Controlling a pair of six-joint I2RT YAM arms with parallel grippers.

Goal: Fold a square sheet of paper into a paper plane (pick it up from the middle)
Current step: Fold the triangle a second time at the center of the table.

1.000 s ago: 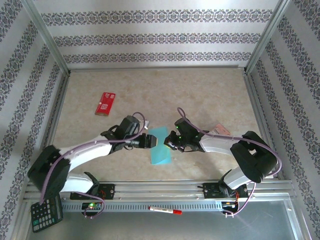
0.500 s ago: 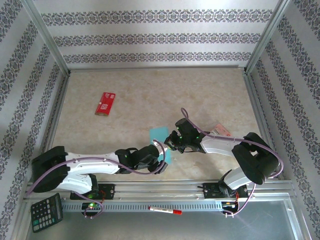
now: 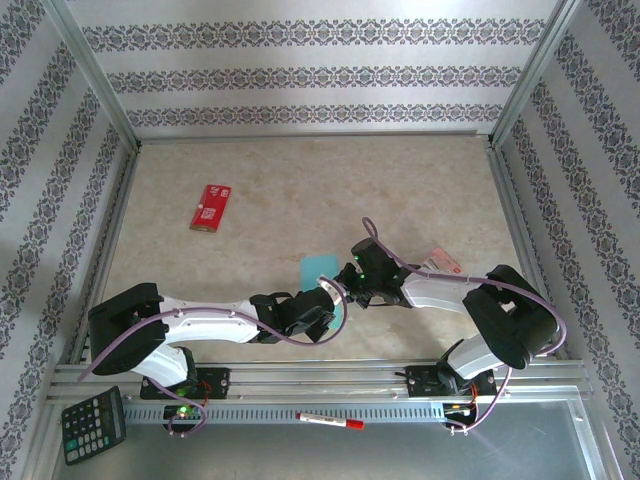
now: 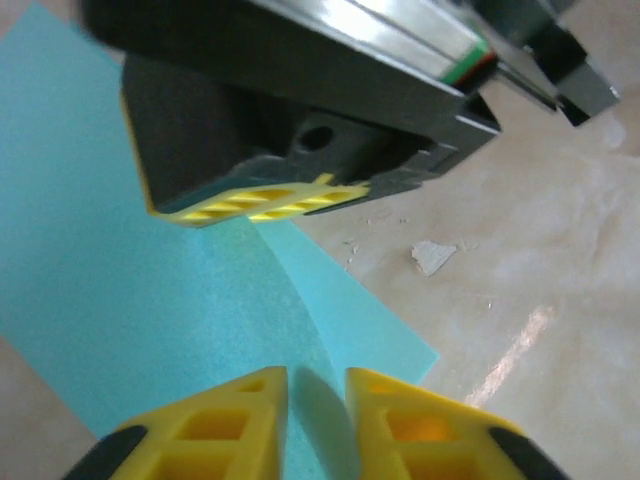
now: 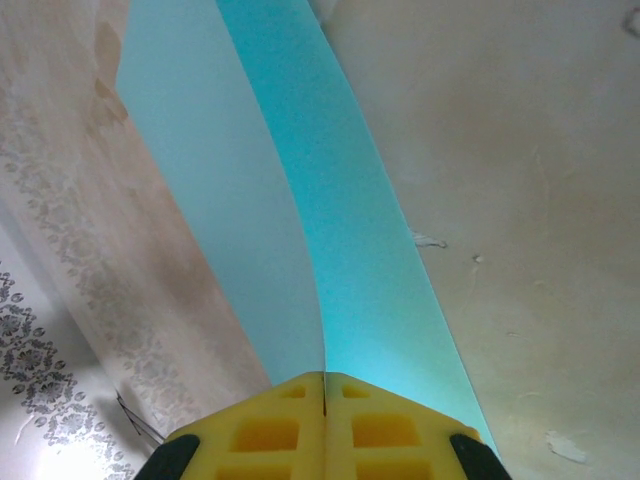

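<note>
The square sheet of paper is light teal and folded into a narrower strip with a raised crease. In the right wrist view, the right gripper is shut on the crease of the paper, which runs away from its fingers. From above, the right gripper sits at the strip's right side. The left gripper reaches in low at the strip's near end. In the left wrist view, the left gripper is nearly closed, with a narrow gap still showing. The paper's raised edge runs into that gap. The right gripper's fingers hang just beyond.
A red packet lies far left on the table. A small pink-and-yellow packet lies behind the right arm. A calculator and a red-capped marker rest on the near metal ledge. Patterned walls and aluminium posts enclose the table.
The left arm swung from the paper's left side down to its near end, and its jaws narrowed around the crease. The right gripper kept hold of the paper.
</note>
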